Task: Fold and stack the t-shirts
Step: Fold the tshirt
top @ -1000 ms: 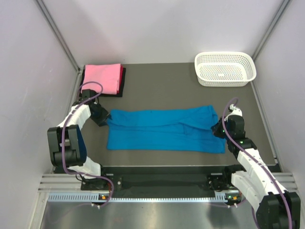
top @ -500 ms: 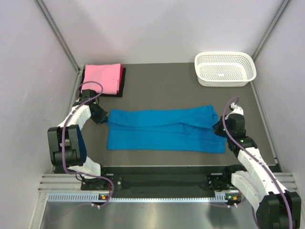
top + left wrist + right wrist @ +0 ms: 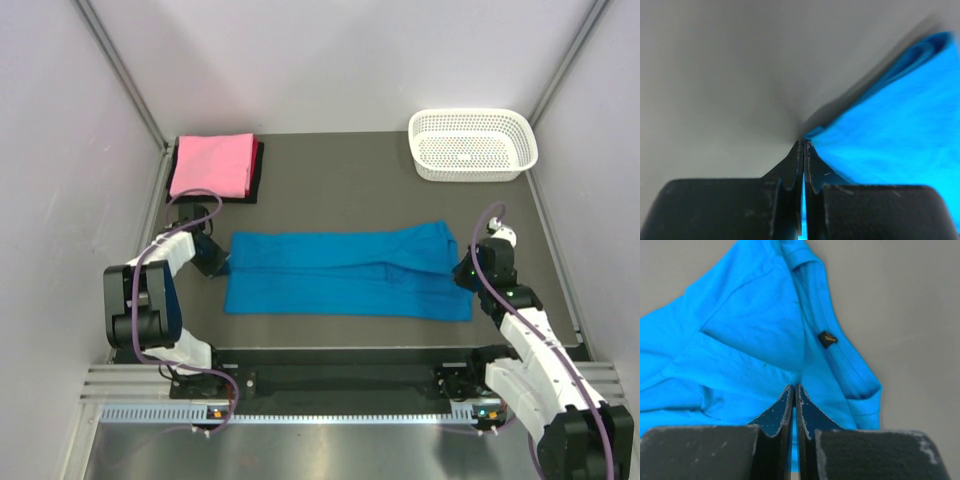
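Lying on the surface [image 3: 340, 195] but for its raised right end, the blue shirt [image 3: 345, 275] is pinched tight at each end by the left pincer [image 3: 219, 259] and the right pincer [image 3: 463, 272]. A folded pink shirt [image 3: 212, 165] sits far left, a white basket [image 3: 472, 116] far right.

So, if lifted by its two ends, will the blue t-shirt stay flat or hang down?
Probably it will sag: the blue t-shirt is thin cloth lying in soft folds. It looks light, so the shut jaws at each end should carry it. The folded layers may slip apart in the middle.
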Available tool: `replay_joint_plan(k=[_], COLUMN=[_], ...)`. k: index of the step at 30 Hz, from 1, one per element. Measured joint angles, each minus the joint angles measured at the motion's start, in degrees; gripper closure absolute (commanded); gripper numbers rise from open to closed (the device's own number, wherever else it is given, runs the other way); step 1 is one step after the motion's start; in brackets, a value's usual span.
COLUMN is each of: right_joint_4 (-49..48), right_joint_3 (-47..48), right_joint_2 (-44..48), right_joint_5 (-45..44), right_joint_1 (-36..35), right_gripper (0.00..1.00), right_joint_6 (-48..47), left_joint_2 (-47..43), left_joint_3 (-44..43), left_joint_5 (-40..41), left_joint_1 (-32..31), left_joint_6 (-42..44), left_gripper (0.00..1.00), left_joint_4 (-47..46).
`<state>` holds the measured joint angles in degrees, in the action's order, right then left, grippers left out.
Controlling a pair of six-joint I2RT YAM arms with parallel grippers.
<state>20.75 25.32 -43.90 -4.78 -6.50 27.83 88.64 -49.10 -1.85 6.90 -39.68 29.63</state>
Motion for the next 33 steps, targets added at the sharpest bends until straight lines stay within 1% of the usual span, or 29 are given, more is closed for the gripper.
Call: replay_joint_plan(k=[4,6,8,9,11,13,17,18,22,26,31,33], right_joint_4=[1.25,1.95,2.34,2.58,2.82,3.54,6.62,7.15,7.06,4.24,-0.28,-1.99], right_joint_3=[0.37,0.37,0.37,0.37,0.37,0.5,3.58,4.81,9.09,9.66,9.03,8.09], right_joint_2=[-2.08,-3.08,-3.37,-3.37,-3.37,-3.45,-5.25,-5.88,-9.18,-12.59,-17.73,-20.37], right_joint_5=[-0.74,-0.72,-0.52,-0.37,-0.22,-0.31,-0.33,-0.13,2.05,5.92,8.33,8.15], right_joint_1=[0.0,0.0,0.0,0.0,0.0,0.0,0.0,0.0,-0.02,-0.33,-0.63,-0.63], right_gripper=[1.0,0.98,0.95,0.93,0.86,0.85,0.76,0.75,0.77,0.78,0.78,0.79], right_joint_6=[1.01,1.42,1.88,2.03,2.43,2.49,2.73,2.8,2.86,3.69,4.72,4.87], left_joint_2=[0.02,0.04,0.42,0.7,1.25,1.29,1.22,1.22,1.62,6.12,13.64,15.43], left_joint_3=[0.63,0.61,0.26,-0.15,-1.73,-4.07,-10.78,-12.07,-13.46,-13.55,-14.05,-16.24], left_joint_5=[0.26,0.42,1.18,1.55,2.43,3.34,3.15,2.36,-3.21,-7.93,-9.03,-8.59], left_joint_1=[0.0,-0.04,-0.11,-0.15,-0.15,-0.15,-0.26,-0.35,-1.33,-2.47,-2.75,-2.78], left_joint_6=[0.57,0.66,0.83,0.92,1.36,1.77,3.41,3.91,5.6,7.06,8.09,7.98], left_gripper=[1.0,0.99,0.87,0.79,0.73,0.69,0.69,0.69,0.7,0.71,0.74,0.75], left_joint_4=[0.26,0.31,0.66,0.83,2.21,3.96,5.05,4.7,1.66,-0.85,-1.9,-0.85])
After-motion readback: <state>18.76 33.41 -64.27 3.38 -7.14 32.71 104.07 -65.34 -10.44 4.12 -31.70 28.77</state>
